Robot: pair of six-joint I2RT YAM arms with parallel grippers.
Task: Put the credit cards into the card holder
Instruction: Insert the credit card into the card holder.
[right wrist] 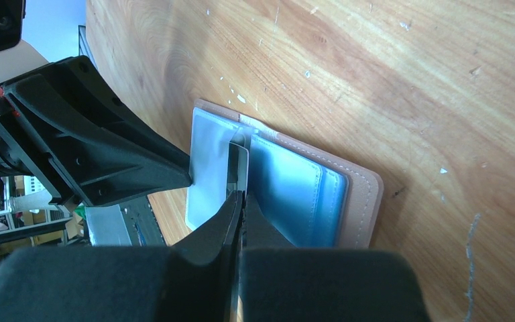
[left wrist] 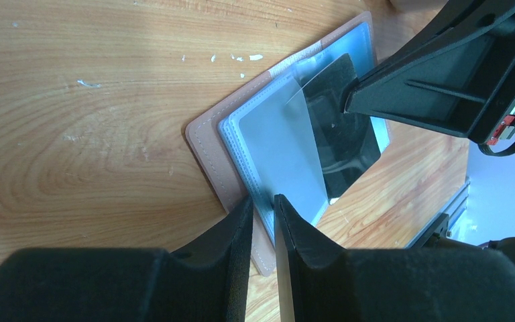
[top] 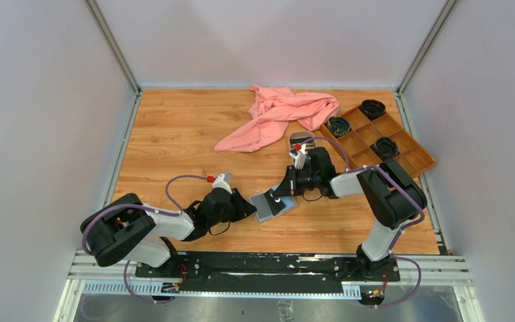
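Left wrist view shows the card holder (left wrist: pixel 204 137) lying open on the counter (left wrist: pixel 74 100), its clear grey-blue sleeves facing up. The left end effector (left wrist: pixel 263 204) sits at the holder's near edge, fingers almost together and, as far as I can judge, pinching the sleeve edge to steady it. From the holder's far side, the right end effector (right wrist: pixel 239 196) is clamped tight on a dark credit card (left wrist: pixel 342 134), held edge-on, with its lower part already under a translucent sleeve leaf.

I judge the task to be mid-insertion: this card is partly in and needs pushing down to seat fully. No other cards show in the sleeves that are in sight. Whether more cards wait beyond the holder cannot be told from the overhead view.
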